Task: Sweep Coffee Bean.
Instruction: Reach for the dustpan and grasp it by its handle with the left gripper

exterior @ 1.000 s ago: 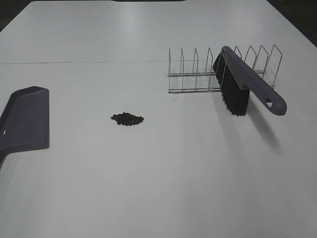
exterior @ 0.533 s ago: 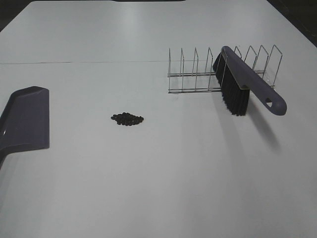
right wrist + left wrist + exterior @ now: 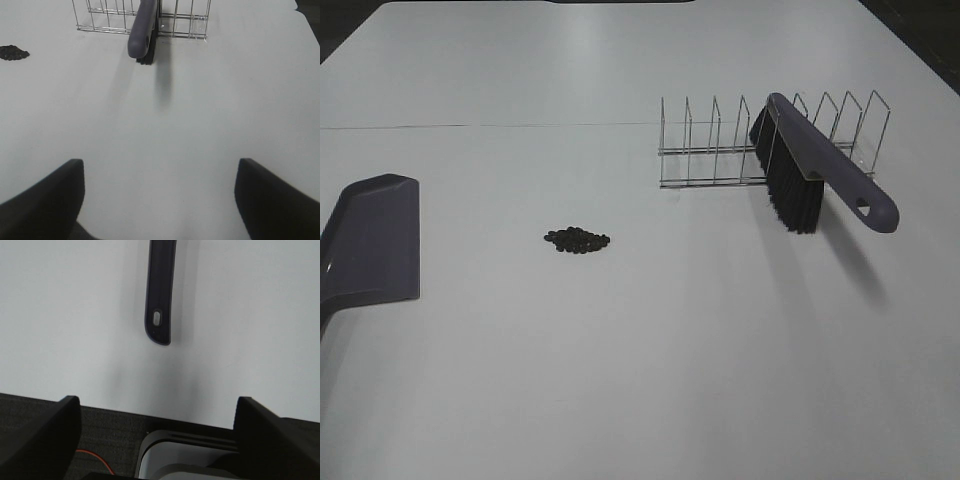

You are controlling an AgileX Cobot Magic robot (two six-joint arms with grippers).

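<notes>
A small cluster of dark coffee beans (image 3: 577, 240) lies on the white table left of centre; it also shows in the right wrist view (image 3: 12, 52). A purple dustpan (image 3: 370, 240) lies flat at the left edge; its handle (image 3: 160, 290) shows in the left wrist view. A purple brush with black bristles (image 3: 810, 170) leans in a wire rack (image 3: 720, 150), also seen in the right wrist view (image 3: 142, 30). My left gripper (image 3: 157, 440) is open and empty, near the table's front edge behind the dustpan handle. My right gripper (image 3: 160, 195) is open and empty, well short of the brush.
The white table (image 3: 640, 380) fills the exterior view, with a thin seam line across the back. Dark floor and a red cable (image 3: 95, 460) show past the table's edge in the left wrist view.
</notes>
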